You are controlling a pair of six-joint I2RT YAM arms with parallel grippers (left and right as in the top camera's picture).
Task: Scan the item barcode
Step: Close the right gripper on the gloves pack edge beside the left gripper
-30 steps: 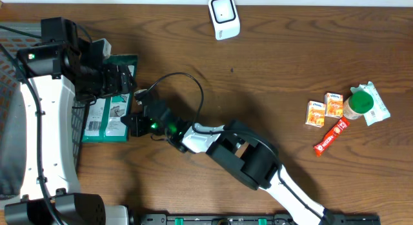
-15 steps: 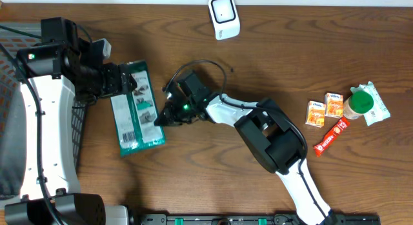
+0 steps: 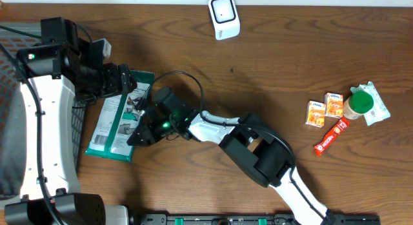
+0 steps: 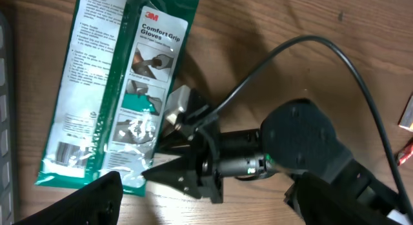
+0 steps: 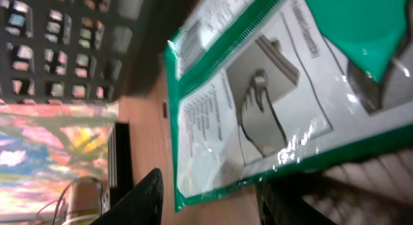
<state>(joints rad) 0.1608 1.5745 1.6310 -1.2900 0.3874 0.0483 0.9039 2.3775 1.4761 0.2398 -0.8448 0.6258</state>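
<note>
Closest to your right gripper [image 3: 137,129], the jaws stand partly apart and grip nothing. Their tips sit at the right edge of the glove packet [image 3: 115,125], which lies flat and loose on the surface [image 3: 271,64]. Nudge forward from here and you'll likely shove the packet left against the basket [image 3: 79,118] rather than get under it. A flat film pack gives the tips very little to bite.

If you pinch only that edge, expect the packet to droop or twist once it lifts. What looks like the barcode [image 4: 62,152] sits near the far lower corner, so it could swing away from the reader.

Just above, your left gripper [image 3: 124,83] hangs over the packet's top end with its jaws wide and empty. The two arms are crowded here, and a careless lift could knock them together. The right arm's cable [image 4: 310,51] loops close by and could snag.

Farther off, the scanner [image 3: 224,17] stands well apart at the back edge. That's a long carry for a floppy, glossy pack, and glare off the film could spoil the read.

The snack packets [image 3: 326,109] at the far right are out of the way.
</note>
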